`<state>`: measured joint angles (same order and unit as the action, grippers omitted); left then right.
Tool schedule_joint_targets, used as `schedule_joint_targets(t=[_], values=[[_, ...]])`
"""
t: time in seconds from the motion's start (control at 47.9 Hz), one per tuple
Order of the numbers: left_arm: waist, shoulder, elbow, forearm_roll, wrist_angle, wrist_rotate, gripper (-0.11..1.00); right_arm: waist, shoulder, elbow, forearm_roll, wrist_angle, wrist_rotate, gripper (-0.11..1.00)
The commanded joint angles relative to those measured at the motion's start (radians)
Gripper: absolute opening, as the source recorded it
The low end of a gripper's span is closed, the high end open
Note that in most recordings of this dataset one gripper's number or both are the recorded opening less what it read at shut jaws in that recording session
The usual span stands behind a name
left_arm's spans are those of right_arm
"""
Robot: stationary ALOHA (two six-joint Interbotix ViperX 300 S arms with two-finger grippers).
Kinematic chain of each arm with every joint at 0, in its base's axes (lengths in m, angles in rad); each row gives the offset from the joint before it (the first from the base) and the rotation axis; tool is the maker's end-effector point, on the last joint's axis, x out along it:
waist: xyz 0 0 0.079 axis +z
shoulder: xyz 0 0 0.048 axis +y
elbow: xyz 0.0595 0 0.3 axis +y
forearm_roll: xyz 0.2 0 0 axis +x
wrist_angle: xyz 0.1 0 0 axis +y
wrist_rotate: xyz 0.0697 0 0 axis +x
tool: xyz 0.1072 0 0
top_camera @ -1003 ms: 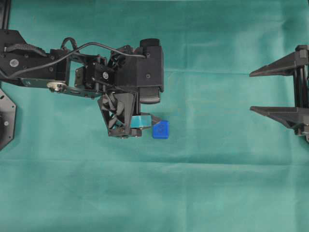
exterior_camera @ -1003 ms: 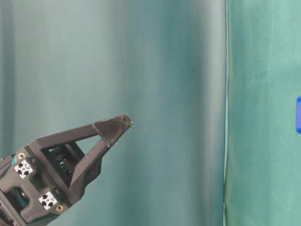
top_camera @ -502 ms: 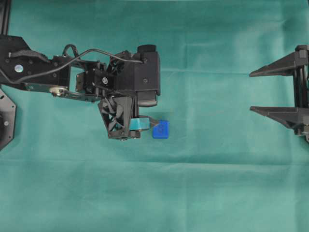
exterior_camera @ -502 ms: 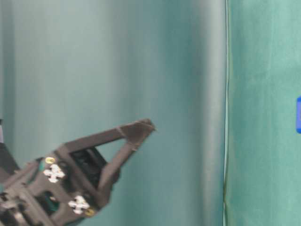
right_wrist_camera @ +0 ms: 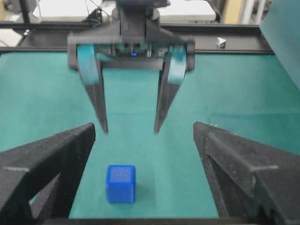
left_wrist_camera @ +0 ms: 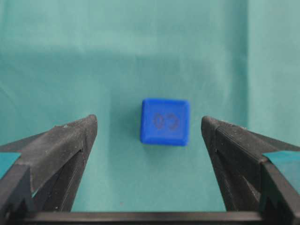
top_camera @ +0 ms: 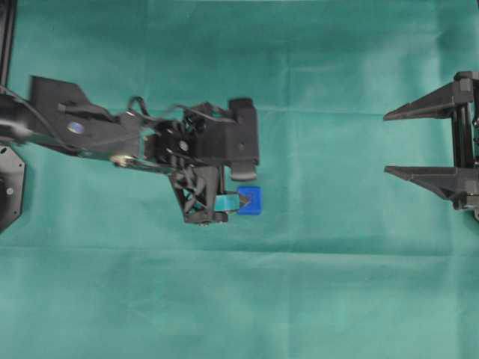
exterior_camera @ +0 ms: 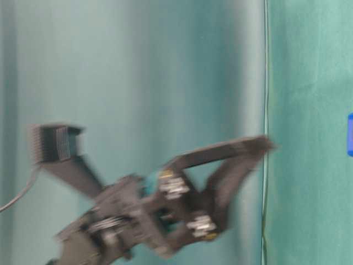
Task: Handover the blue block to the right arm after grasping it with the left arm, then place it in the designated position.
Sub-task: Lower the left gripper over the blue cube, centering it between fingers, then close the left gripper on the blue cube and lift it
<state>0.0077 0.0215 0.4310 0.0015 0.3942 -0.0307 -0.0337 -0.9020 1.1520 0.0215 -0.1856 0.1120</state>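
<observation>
The blue block (top_camera: 251, 200) lies on the green cloth, its marked face up. My left gripper (top_camera: 241, 188), fingers banded in teal tape, hangs open well above it. In the left wrist view the blue block (left_wrist_camera: 165, 122) sits beyond the tips, in the gap of the left gripper (left_wrist_camera: 149, 121), touching neither finger. The right wrist view shows the blue block (right_wrist_camera: 121, 183) in front of the left gripper (right_wrist_camera: 131, 131), whose tips are off the cloth. My right gripper (top_camera: 385, 143) waits open and empty at the right edge. The designated position is not visible.
Green cloth (top_camera: 337, 284) covers the whole table. A black frame rail (right_wrist_camera: 243, 44) runs along the far side behind the left arm. In the table-level view the left gripper (exterior_camera: 220, 182) is motion-blurred and only a sliver of the blue block (exterior_camera: 350, 142) shows.
The left arm has come down, bringing its open fingers closer to the block. The block and the right arm have stayed put.
</observation>
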Motion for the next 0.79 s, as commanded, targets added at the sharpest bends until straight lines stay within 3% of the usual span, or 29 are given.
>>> schedule_joint_targets(t=[0.0, 0.773], values=[[-0.006, 0.009, -0.012, 0.000, -0.023, 0.000, 0.99, -0.002, 0.008, -0.028, -0.002, -0.003, 0.000, 0.93], [-0.015, 0.190, -0.005, -0.002, -0.138, -0.002, 0.99, -0.003, 0.023, -0.025, -0.002, -0.002, 0.000, 0.93]])
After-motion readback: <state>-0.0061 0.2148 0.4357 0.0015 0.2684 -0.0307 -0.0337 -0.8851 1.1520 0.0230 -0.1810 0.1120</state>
